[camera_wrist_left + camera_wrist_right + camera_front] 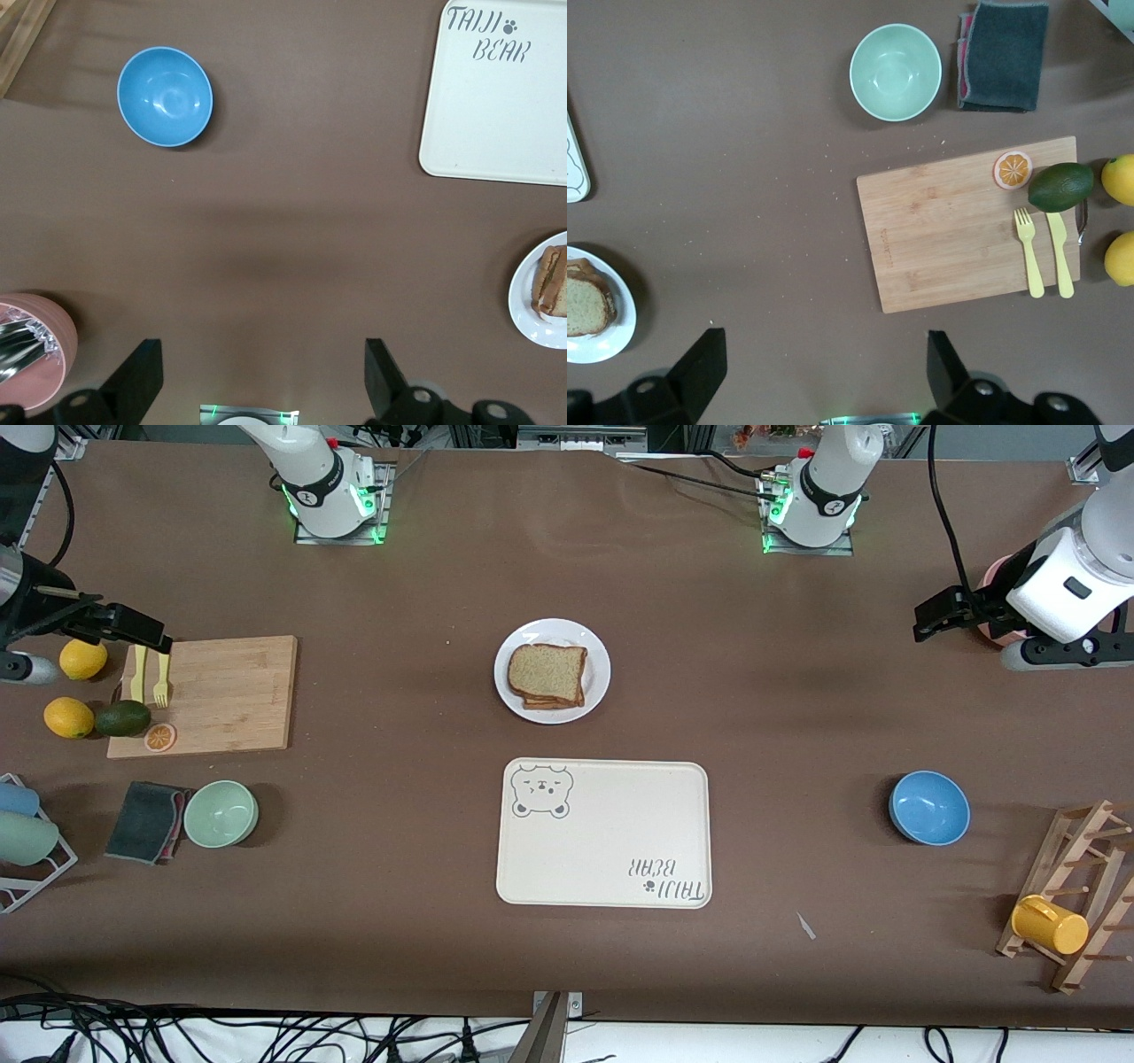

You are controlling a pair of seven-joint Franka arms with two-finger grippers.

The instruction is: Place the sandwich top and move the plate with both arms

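The sandwich top (547, 670), a brown bread slice, lies on a stack of slices on the white plate (595, 657) at mid-table. My left gripper (932, 620) is open and empty, up in the air at the left arm's end of the table. My right gripper (133, 627) is open and empty, up over the edge of the cutting board at the right arm's end. The left wrist view shows its open gripper (263, 354) over bare table, with the plate (532, 314) at the frame's edge. The right wrist view shows its open gripper (824, 350) and the plate (616, 332).
A cream bear-print tray (611, 841) lies nearer the front camera than the plate. A blue bowl (928, 806), a pink cup (31, 354) and a wooden rack with a yellow mug (1050, 924) are at the left arm's end. A cutting board (230, 691), green bowl (221, 813), cloth (146, 821) and fruit are at the right arm's end.
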